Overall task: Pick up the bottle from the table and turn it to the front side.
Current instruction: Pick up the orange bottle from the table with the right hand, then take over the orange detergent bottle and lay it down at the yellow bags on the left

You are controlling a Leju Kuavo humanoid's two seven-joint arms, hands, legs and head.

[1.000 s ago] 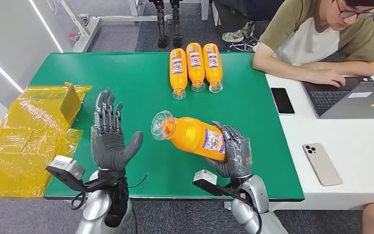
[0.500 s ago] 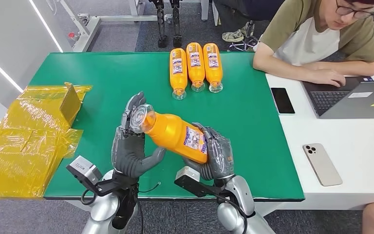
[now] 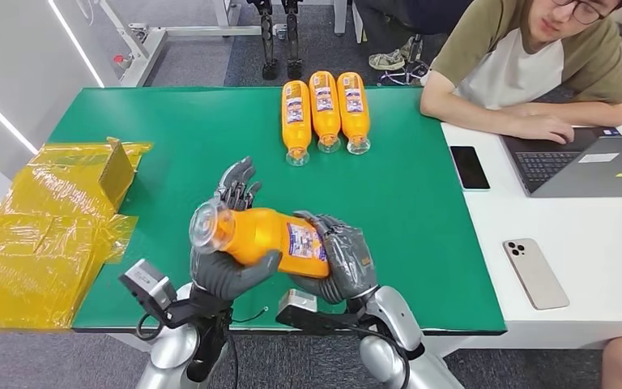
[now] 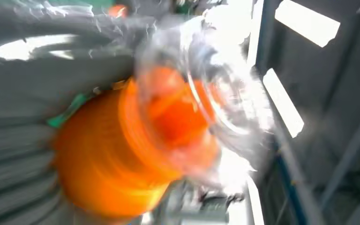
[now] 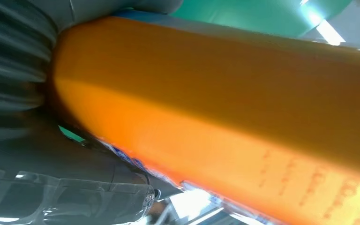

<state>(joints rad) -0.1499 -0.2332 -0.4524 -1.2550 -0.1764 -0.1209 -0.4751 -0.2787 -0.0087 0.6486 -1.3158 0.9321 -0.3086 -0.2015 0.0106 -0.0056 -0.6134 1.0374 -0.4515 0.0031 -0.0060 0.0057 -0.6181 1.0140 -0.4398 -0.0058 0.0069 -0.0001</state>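
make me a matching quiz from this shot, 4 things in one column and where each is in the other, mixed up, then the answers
Things:
1. held orange bottle
2. row of three orange bottles
3. yellow wrapped package
4. laptop

Places:
A. white table, in front of the seated person
B. on the green mat's left side
C. far edge of the green mat
D. between the left robot hand and right robot hand

Pairs: 1-D, 2-C, 3-B, 4-A

Orange plastic juice bottle (image 3: 269,237), clear cap, printed label facing up; lies roughly horizontal, lifted above green bench (image 3: 186,130), cap pointing left.
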